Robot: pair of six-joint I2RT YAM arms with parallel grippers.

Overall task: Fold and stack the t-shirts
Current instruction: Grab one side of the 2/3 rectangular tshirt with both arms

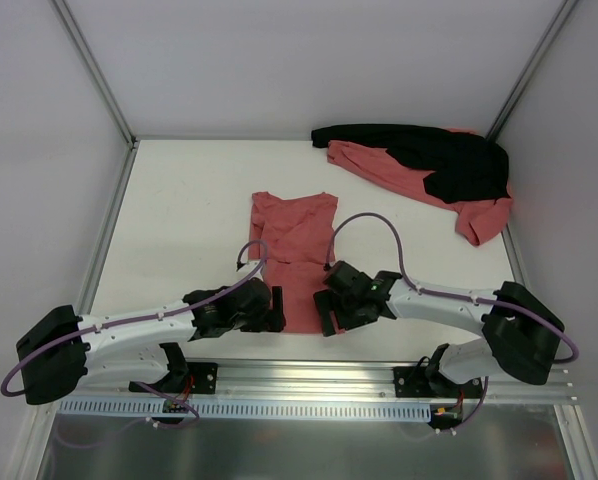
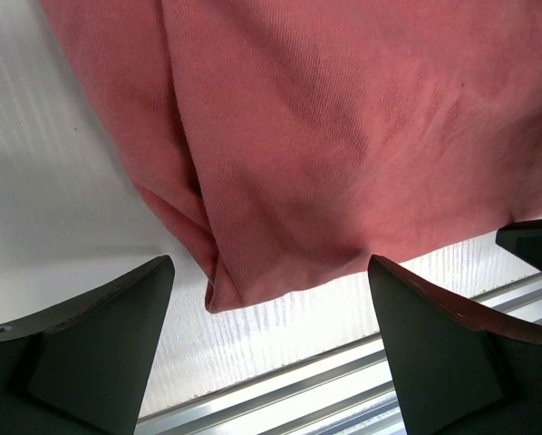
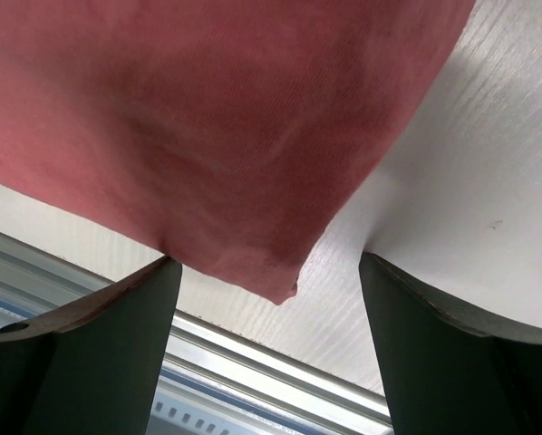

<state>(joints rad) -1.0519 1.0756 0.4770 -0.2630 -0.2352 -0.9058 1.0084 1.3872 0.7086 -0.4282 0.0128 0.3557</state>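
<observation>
Spreading wide between pale walls, the white table top point(image 1: 179, 200) carries everything from where I stand. The left arm point(image 1: 129, 325) and the right arm point(image 1: 449, 300), both white with black joints, lie low and reach inward from their bases, so the wrists nearly meet at the near middle. Between them a salmon-red t-shirt of thin cloth point(image 1: 297, 250) lies flat, folded narrow, with its long side running away from the arms. At the far right corner sits a rumpled heap of salmon-red shirts point(image 1: 379, 170) with a black garment point(image 1: 449, 155) draped over it.

The left gripper point(image 1: 274, 310) point(image 2: 271, 272) is spread wide, its dark fingers either side of the shirt's near left corner and gripping nothing. The right gripper point(image 1: 327, 318) point(image 3: 271, 263) is likewise released, straddling the near right corner just above the aluminium rail point(image 1: 309, 375).
</observation>
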